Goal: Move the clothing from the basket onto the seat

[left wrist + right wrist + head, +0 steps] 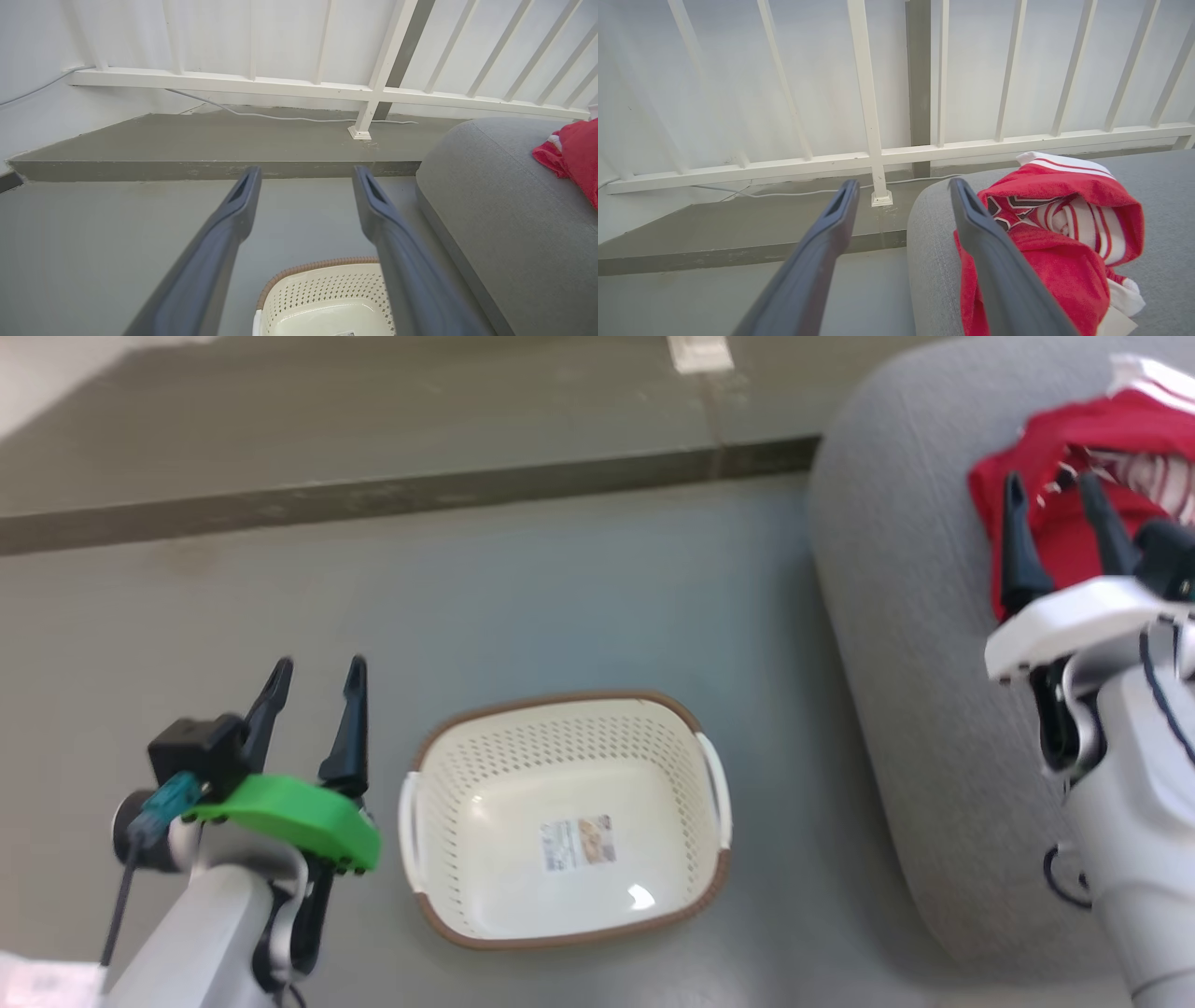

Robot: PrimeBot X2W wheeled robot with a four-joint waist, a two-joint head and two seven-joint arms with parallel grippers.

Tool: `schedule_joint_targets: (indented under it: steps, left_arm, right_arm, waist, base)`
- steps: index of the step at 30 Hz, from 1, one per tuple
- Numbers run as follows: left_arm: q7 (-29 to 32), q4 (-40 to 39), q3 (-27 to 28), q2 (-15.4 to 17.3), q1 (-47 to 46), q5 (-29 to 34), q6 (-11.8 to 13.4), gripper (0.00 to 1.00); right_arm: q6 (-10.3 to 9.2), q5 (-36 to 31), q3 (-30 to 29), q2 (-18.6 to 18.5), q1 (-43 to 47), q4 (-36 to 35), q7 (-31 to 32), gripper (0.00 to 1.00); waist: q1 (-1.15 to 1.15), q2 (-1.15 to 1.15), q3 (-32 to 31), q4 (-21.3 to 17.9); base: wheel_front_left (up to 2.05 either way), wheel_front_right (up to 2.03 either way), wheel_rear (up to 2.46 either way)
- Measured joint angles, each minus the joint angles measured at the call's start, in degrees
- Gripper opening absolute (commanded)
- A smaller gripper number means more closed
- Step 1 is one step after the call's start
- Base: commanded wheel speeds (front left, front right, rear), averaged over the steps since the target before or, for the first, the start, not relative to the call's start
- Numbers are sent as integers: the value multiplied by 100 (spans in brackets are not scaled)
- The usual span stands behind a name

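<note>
One basket (560, 747) is sitting on the grey floor (579, 579), carrying two white handles (717, 784) and one label (579, 842) on its bottom. One red heap of clothing (1055, 523) is lying on the one grey seat (915, 709), well apart from the basket. White stripes and a dark printed emblem are showing in its folds, though how many garments are making up the heap cannot be told. Two grippers are showing in the head view.

The left gripper (317, 665) is hovering over the floor near the basket's left side. Its forearm is rising from the lower left corner and its two dark fingers are pointing toward the step (373, 499) by the wall, standing apart with nothing between them. The right gripper (1050, 481) is reaching out over the seat from the right edge, with its white wrist above the cushion and its fingertips lying across the near side of the clothing — whether they are touching the fabric cannot be told. Its fingers are likewise spreading wide, gripping nothing. In the right wrist view, one white railing (878, 158) is running behind the seat
</note>
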Motion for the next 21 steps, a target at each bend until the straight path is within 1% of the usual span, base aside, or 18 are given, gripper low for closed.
schedule_joint_targets:
  steps: [8,14,15,19,21]
  left_arm:
    - [-1,80,643,21,577,136,0,100]
    - [-1,-25,1149,15,1009,347,0,100]
    - [-2,-100,1290,-5,1151,480,0,100]
    - [-1,-265,1566,-60,1396,595,1,100]
    - [-2,-363,1660,-91,1511,631,1,100]
  right_arm:
    - [-94,34,14,209,738,-430,0,100]
    - [-98,33,115,370,1315,-742,0,100]
    - [-149,33,126,396,1515,-837,0,100]
    - [-158,33,172,468,1830,-1013,0,100]
    - [-220,33,175,483,1965,-1120,0,100]
  waist:
    - [0,0,-463,488]
    - [0,0,-761,736]
    - [0,0,-837,800]
    - [0,0,-957,871]
    - [0,0,-988,882]
  base:
    - [0,0,0]
    - [0,0,0]
    - [0,0,0]
    - [0,0,0]
    - [0,0,0]
